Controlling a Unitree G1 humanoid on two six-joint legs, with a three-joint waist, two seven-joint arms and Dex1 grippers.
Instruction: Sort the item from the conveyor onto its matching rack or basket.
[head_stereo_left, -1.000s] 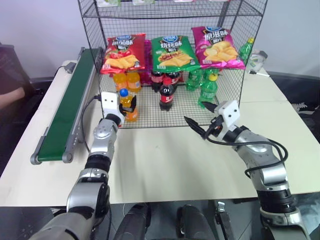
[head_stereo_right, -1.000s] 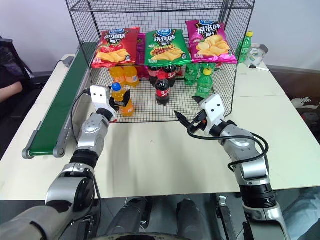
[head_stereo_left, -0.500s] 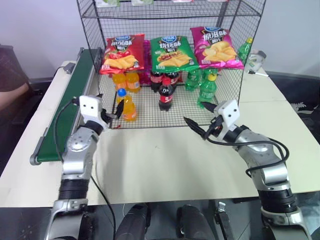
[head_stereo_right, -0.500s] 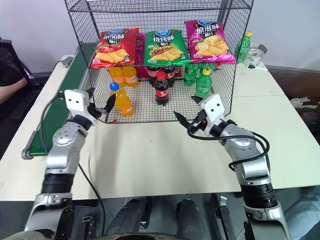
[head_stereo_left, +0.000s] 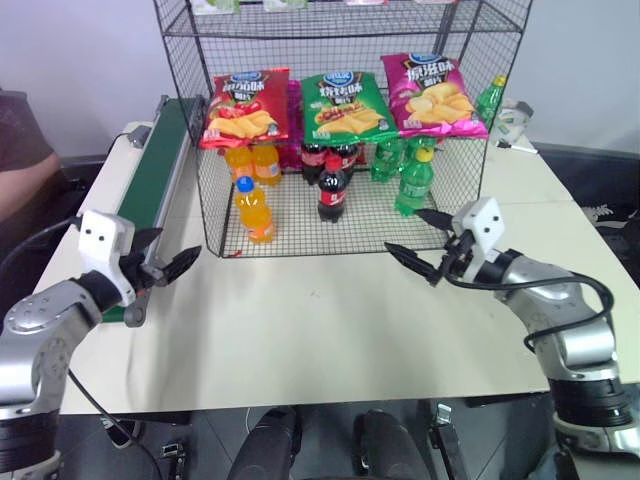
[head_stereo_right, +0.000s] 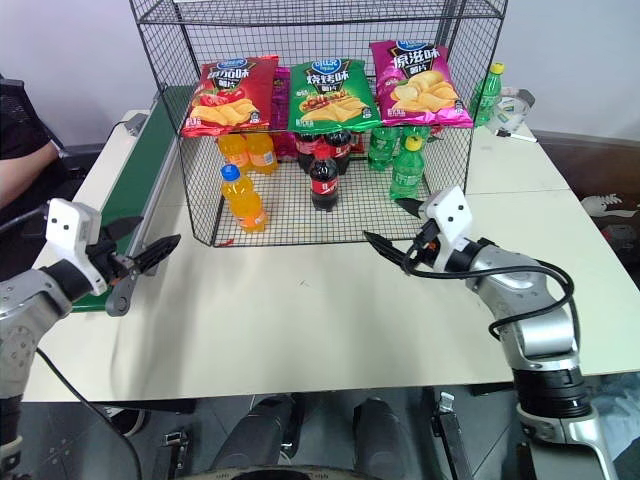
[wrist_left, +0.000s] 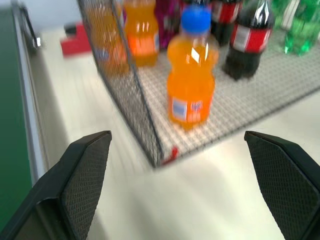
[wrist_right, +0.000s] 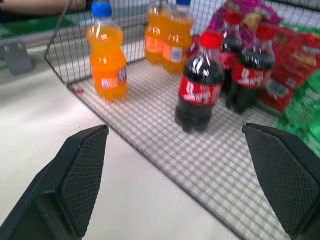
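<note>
The item, an orange soda bottle (head_stereo_left: 255, 210) with a blue cap, stands upright at the front left of the black wire rack's (head_stereo_left: 203, 150) bottom tier, in front of two more orange bottles (head_stereo_left: 252, 163). My left gripper (head_stereo_left: 172, 258) hovers open and empty over the table, left of the rack and beside the near end of the green conveyor (head_stereo_left: 150, 190). It points at the bottle (wrist_left: 192, 75) from well short of it. My right gripper (head_stereo_left: 405, 232) hangs open and empty in front of the rack's right half. Its wrist view shows the orange bottle (wrist_right: 106, 52).
Cola bottles (head_stereo_left: 333, 190) and green soda bottles (head_stereo_left: 415, 182) share the bottom tier. Three chip bags (head_stereo_left: 345, 103) hang above them. A person's arm (head_stereo_left: 25, 185) rests beyond the conveyor on the left. Another green bottle (head_stereo_left: 490, 98) stands behind the rack's right side.
My left gripper has pulled back and to the left, away from the orange bottle, which stays upright on the rack's bottom tier. My right gripper has shifted slightly right.
</note>
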